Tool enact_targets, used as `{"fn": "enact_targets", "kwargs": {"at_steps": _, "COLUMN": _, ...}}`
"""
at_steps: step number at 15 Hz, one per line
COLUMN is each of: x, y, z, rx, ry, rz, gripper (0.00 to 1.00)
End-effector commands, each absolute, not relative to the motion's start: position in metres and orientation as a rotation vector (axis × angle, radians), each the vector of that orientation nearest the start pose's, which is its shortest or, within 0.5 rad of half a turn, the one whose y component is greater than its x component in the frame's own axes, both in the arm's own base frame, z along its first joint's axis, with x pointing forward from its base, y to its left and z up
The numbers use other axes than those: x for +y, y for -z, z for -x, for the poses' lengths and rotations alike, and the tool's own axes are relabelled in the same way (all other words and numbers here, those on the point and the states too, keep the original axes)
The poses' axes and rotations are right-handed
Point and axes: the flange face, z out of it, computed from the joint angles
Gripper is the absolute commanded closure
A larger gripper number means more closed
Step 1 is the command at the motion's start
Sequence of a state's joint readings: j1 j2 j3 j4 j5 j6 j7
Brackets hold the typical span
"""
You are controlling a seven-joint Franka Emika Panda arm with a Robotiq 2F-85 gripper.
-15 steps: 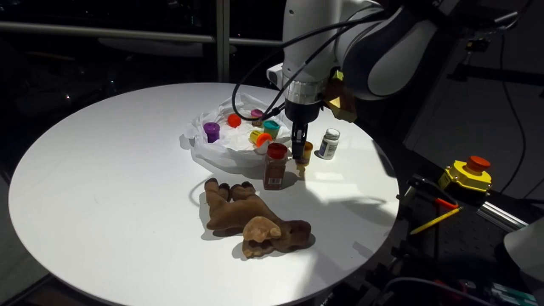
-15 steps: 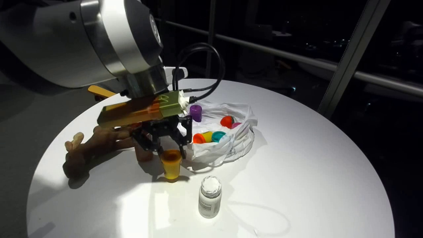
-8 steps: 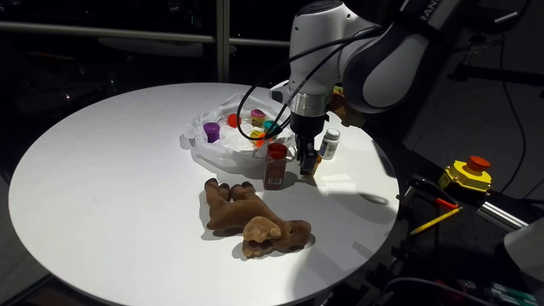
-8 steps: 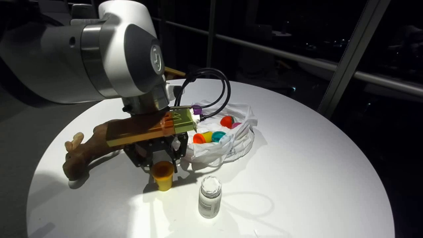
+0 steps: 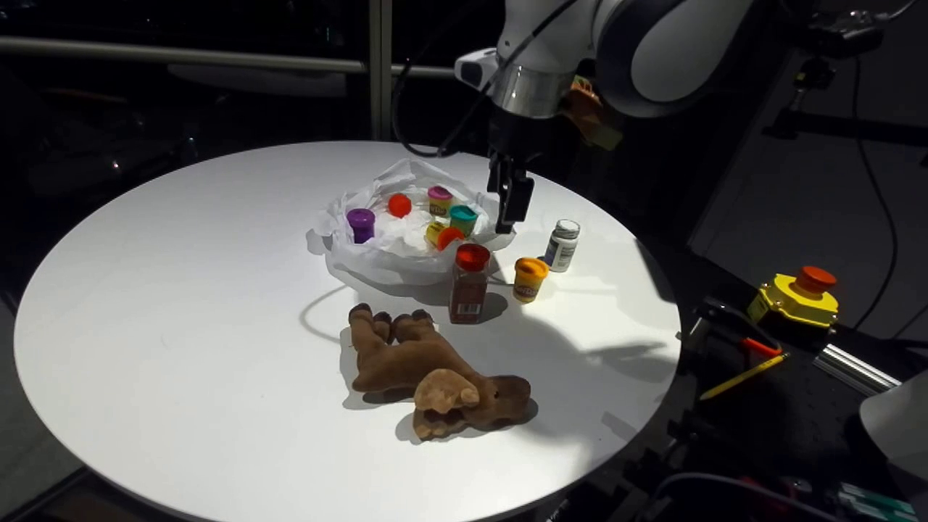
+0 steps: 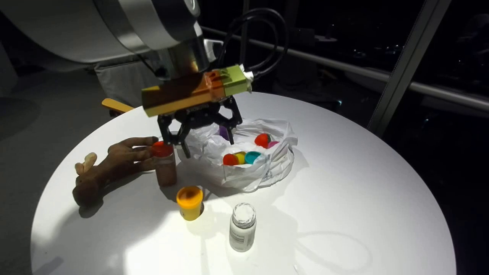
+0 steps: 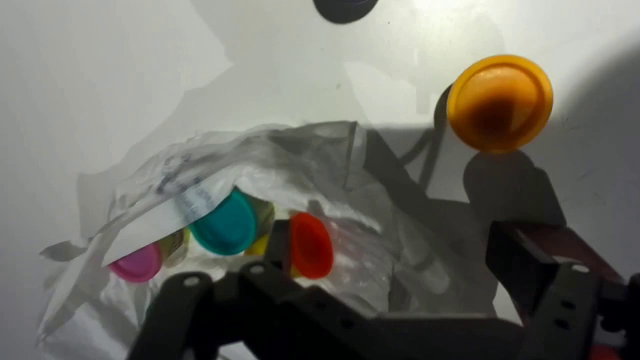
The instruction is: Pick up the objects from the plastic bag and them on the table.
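Observation:
Over the near rim of the translucent plastic bag (image 6: pixel 248 179), my gripper (image 6: pixel 208 147) hangs open with nothing held. Inside the bag are a purple cup (image 5: pixel 361 226), a red toy piece (image 5: pixel 399 205), a pink-lidded tub (image 5: pixel 439 201), a teal-lidded tub (image 5: pixel 462 220) and a tipped yellow tub with a red-orange lid (image 5: pixel 449 238). On the white table (image 5: pixel 181 326) stands a yellow tub with an orange lid (image 7: pixel 500 103), apart from the fingers. The dark red-brown bottle (image 5: pixel 468 293) stands upright beside it, and the brown plush toy (image 5: pixel 413 362) lies on its side.
A white bottle (image 6: pixel 243 231) stands upright on the table past the yellow tub. Off the table's edge, in an exterior view, are a yellow box with a red button (image 5: pixel 797 297) and a pencil (image 5: pixel 745 375). A window rail (image 5: pixel 181 54) runs behind.
The yellow tub, held a second ago, was lowered to the table and let go; it now stands free. My gripper has opened, risen and moved back toward the bag.

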State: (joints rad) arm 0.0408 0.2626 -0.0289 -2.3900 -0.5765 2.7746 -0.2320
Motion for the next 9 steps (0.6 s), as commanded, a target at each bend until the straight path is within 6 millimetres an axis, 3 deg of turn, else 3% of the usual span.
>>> {"fn": "enact_targets", "kwargs": {"at_steps": 1, "x": 0.042, "y": -0.263, "z": -0.546, "rx": -1.084, "ry": 0.217, "rz": 3.197, "gripper": 0.0}}
{"fn": "enact_targets", "kwargs": {"at_steps": 4, "x": 0.058, "y": -0.268, "z": -0.595, "rx": -0.867, "ry": 0.198, "rz": 3.273, "gripper": 0.0}}
{"fn": "enact_targets", "kwargs": {"at_steps": 6, "x": 0.071, "y": -0.257, "z": -0.624, "rx": -0.803, "ry": 0.213, "rz": 3.317, "gripper": 0.0}}
{"fn": "enact_targets", "kwargs": {"at_steps": 9, "x": 0.09, "y": -0.222, "z": -0.658, "rx": -0.796, "ry": 0.172, "rz": 3.325, "gripper": 0.0}}
